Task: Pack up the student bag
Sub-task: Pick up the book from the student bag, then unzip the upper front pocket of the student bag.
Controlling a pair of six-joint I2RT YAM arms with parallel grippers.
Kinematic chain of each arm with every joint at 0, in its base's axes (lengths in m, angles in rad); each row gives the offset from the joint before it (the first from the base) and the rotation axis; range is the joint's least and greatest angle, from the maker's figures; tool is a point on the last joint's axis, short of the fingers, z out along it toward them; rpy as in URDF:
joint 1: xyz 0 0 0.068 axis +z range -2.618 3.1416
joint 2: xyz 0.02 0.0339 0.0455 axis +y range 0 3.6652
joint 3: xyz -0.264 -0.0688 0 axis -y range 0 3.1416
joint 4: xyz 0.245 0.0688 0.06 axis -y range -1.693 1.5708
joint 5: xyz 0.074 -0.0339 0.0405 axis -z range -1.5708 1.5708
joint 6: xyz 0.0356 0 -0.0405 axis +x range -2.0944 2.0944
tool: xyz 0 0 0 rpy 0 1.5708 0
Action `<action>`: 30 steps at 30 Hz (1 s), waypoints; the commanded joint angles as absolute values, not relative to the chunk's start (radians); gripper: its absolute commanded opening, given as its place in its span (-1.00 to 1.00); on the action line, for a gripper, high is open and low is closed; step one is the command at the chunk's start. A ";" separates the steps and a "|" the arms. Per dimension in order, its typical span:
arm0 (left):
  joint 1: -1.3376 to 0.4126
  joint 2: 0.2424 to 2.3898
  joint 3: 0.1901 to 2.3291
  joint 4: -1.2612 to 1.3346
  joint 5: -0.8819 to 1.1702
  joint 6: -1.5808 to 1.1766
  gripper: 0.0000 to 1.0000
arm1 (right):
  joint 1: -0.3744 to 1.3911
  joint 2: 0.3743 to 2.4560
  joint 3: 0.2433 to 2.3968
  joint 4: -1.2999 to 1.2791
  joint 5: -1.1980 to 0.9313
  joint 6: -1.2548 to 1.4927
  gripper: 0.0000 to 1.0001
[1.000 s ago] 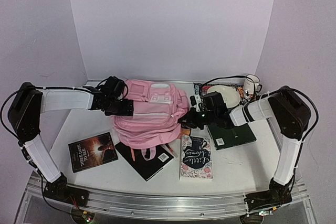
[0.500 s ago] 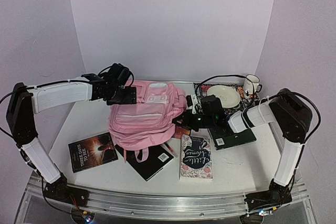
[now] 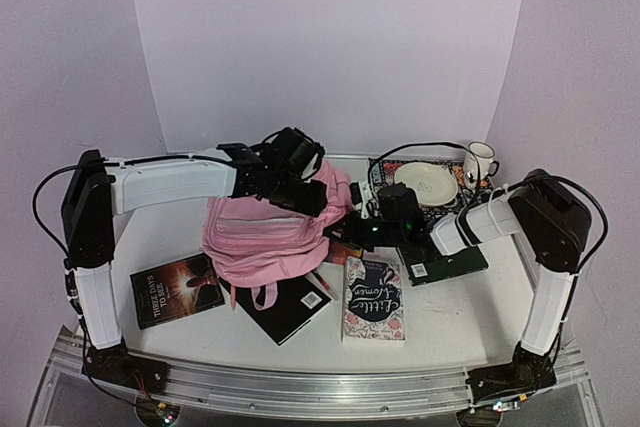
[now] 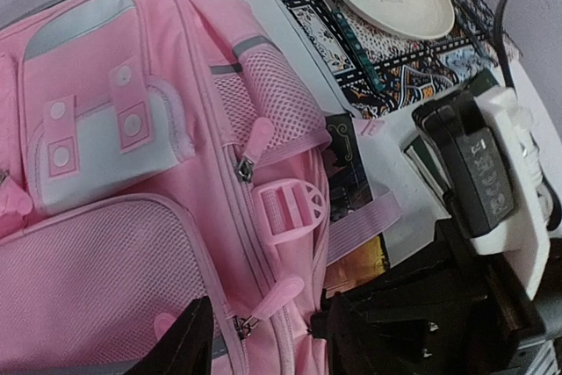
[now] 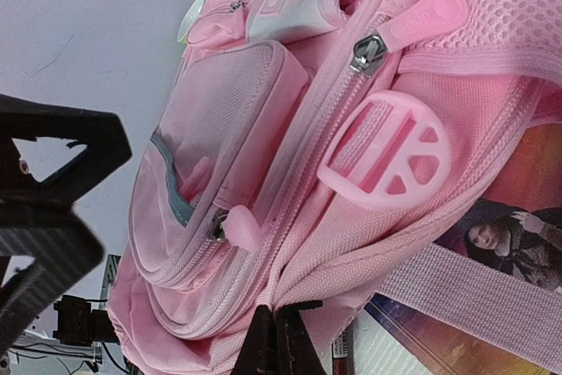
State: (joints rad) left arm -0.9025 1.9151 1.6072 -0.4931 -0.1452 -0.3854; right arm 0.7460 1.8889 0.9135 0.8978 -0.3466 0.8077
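Observation:
The student bag [image 3: 262, 237] is a large pink backpack lying front-up at the table's middle, bunched on its right side. My left gripper [image 3: 308, 197] hangs over the bag's upper right part. In the left wrist view its jaws [image 4: 268, 340] stand apart on either side of a pink zipper pull [image 4: 277, 298] on the bag [image 4: 132, 155], and the right fingertip touches the fabric. My right gripper [image 3: 347, 234] is at the bag's right edge. In the right wrist view it [image 5: 279, 327] is shut, pinching a fold of the bag [image 5: 263, 155] below the round pink buckle [image 5: 386, 151].
Three books lie near the front: a dark one [image 3: 176, 289], a black one [image 3: 285, 309] partly under the bag, and a floral one [image 3: 374, 299]. A green book [image 3: 447, 259], a plate [image 3: 425, 182] on a patterned mat [image 3: 382, 169] and a mug [image 3: 480, 161] sit at the right.
My left arm swung right across the top of the bag to its right side, and its jaws narrowed. The bag shifted and bunched to the left. The right gripper kept its pinch.

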 commanded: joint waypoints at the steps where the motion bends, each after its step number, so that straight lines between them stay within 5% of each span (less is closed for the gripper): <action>1: -0.890 1.931 1.683 -0.496 -0.072 -0.280 -0.25 | 0.759 1.883 0.977 1.005 -0.376 0.771 -1.00; 21: -0.879 2.068 1.744 -0.565 -0.115 -0.162 -0.39 | 0.769 1.895 1.006 0.981 -0.385 0.763 -1.00; 30: -0.880 2.037 1.723 -0.569 -0.052 -0.121 -1.00 | 0.770 1.895 1.025 0.949 -0.353 0.735 -1.00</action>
